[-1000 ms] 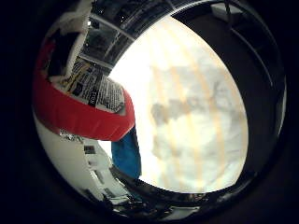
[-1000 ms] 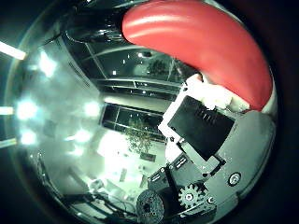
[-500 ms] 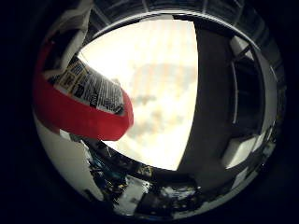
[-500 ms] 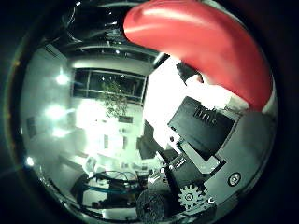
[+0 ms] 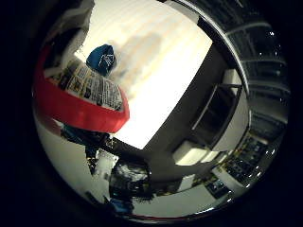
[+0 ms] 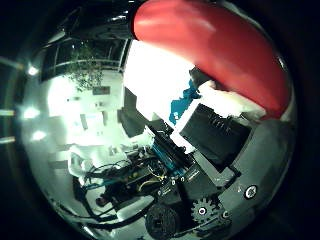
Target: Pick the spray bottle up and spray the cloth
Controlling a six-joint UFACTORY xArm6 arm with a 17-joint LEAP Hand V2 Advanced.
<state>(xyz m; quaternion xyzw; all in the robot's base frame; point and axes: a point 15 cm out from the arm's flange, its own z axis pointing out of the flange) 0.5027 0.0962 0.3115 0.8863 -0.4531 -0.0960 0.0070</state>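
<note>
Hand (image 6: 215,150) fingers curled around red spray bottle (image 5: 80,104), held against palm; blue cloth (image 5: 102,59) on worktop (image 5: 156,80) beyond.

Bright white tabletop (image 5: 165,71), dark shelving (image 5: 222,113) beside, plant (image 6: 85,70) by windows.

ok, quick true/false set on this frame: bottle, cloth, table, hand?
1. The bottle is red with a printed label. True.
2. The bottle stands on the table, far from the palm. False: it fills much of both palm views, right against the hand.
3. A blue cloth shows beside the bottle, against the pale table. True.
4. The cloth is yellow. False: it is blue.
5. The table top is dark. False: it is pale and brightly lit.
</note>
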